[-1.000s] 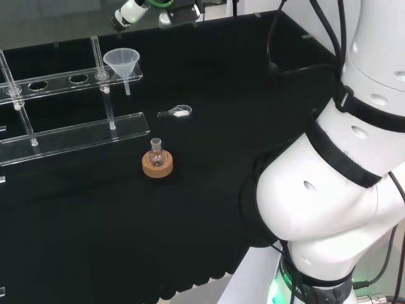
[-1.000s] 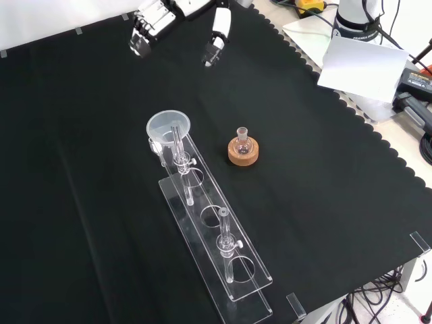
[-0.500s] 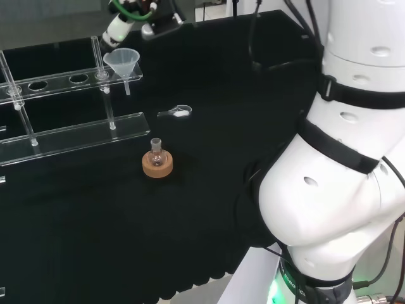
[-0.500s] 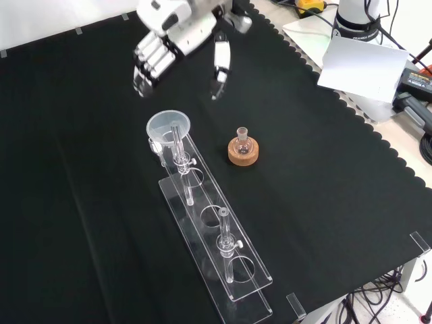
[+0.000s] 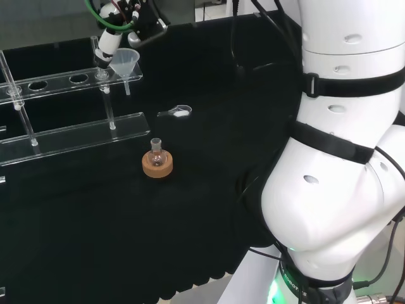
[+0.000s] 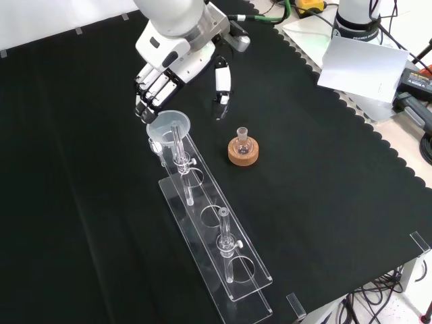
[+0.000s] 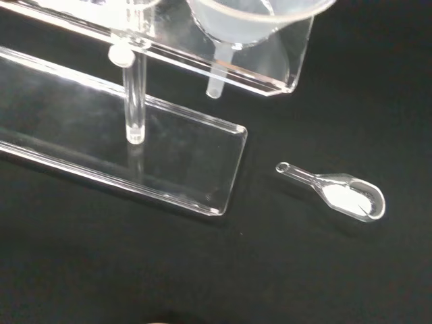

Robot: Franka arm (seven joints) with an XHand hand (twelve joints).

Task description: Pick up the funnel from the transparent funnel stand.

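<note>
A clear funnel [image 6: 169, 126] [image 5: 123, 61] [image 7: 251, 20] sits in the end hole of the transparent funnel stand [image 6: 214, 236] [image 5: 69, 136] [image 7: 135, 155], its stem hanging through the upper shelf. My hand [image 6: 177, 62] hovers just above and beyond the funnel in the front view. Its fingers [image 6: 150, 91] point down at the funnel's rim and the thumb [image 6: 221, 88] is spread to the right. The hand is open and holds nothing. In the head view one finger [image 5: 106, 45] reaches down beside the funnel's left rim.
A small flask [image 6: 243, 144] [image 5: 156, 152] stands on a cork ring [image 6: 243, 155] right of the stand in the front view. A clear scoop with white powder [image 7: 341, 196] [image 5: 177, 113] lies on the cloth near the stand's end. The arm's white links [image 5: 342, 158] stand at the head view's right.
The hand has come down from the far edge of the cloth toward the funnel, its fingers now close to the rim. The funnel, stand and flask have not moved.
</note>
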